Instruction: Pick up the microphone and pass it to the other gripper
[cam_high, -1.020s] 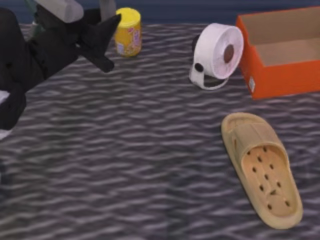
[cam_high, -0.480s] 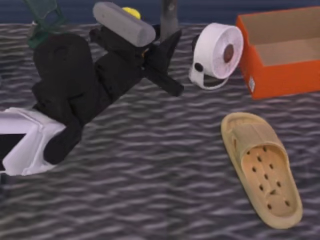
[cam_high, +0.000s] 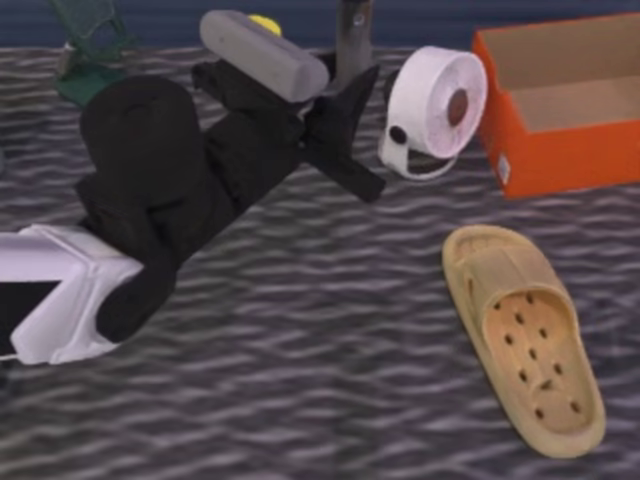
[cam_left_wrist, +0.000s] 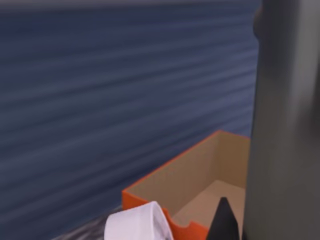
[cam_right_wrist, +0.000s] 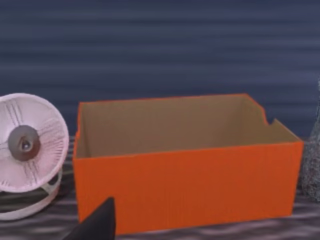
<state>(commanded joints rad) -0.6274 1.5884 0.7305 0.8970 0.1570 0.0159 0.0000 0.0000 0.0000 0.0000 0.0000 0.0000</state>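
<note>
Swung the left hand (cam_high: 350, 125) a little farther toward the right along the far edge of the tabletop in the last half second, after a much longer sweep from the far-left corner just before. Kept it clamped on the grey handle of the microphone (cam_high: 355, 40), which stood upright above the tabletop at the middle of the far edge, just beside the white desk fan (cam_high: 435, 100). Filled the side of the left wrist view with that handle, one black fingertip (cam_left_wrist: 222, 220) showing right beside it. Judged the pickup done and the pass only begun, with the mic brought toward the right half (no receiving arm seen from above yet). Could not tell the state of the right hand (cam_right_wrist: 99, 224); faced the orange shoebox (cam_high: 560, 100) and the fan.

Counted from above: one microphone, one fan, one shoebox at the far-right corner, one tan slipper (cam_high: 525, 335) near the right edge, one yellow can (cam_high: 263, 20) mostly hidden behind the arm, one green wire-frame object (cam_high: 90, 40) at the far-left corner.
</note>
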